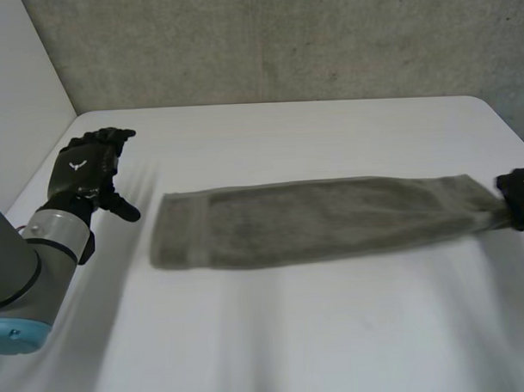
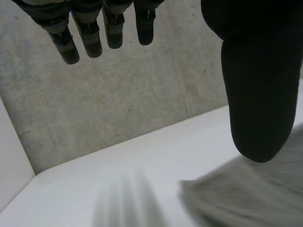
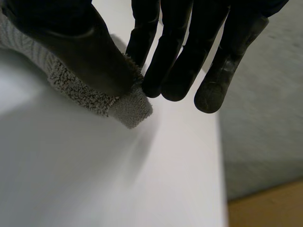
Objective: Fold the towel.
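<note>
The right hand (image 3: 180,47) pinches one short end of the towel (image 3: 128,106) between its thumb and the tips of its fingers, and a small tuft of the grey cloth sticks out past the pinch, just above the desk (image 3: 71,165). From that hand the towel runs as a long, narrow, folded strip, lying flat across the desk towards the other arm. Its far end stops short of the left hand (image 1: 89,168), which is near that end but apart from it. The left hand's fingers (image 2: 94,28) are straight and loosely spread and hold nothing, with the thumb set off to the side. Beyond it is a grey concrete wall (image 1: 282,40).
</note>
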